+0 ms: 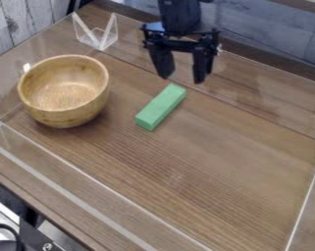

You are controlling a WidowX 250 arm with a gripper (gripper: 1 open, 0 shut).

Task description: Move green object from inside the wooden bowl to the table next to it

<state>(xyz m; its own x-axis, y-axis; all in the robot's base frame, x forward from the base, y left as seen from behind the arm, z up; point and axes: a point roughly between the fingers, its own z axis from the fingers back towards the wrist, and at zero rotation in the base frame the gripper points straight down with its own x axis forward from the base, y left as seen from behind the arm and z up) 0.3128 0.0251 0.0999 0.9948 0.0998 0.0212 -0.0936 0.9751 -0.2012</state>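
Note:
The green object is a small flat block lying on the brown table, a short way to the right of the wooden bowl. The bowl stands upright at the left, its pale inside showing nothing in it. My black gripper hangs above and just behind the block's far end, pointing down. Its two fingers stand apart, open, with nothing between them.
Clear acrylic walls edge the table at the front, left and right. A clear folded acrylic piece stands at the back left, behind the bowl.

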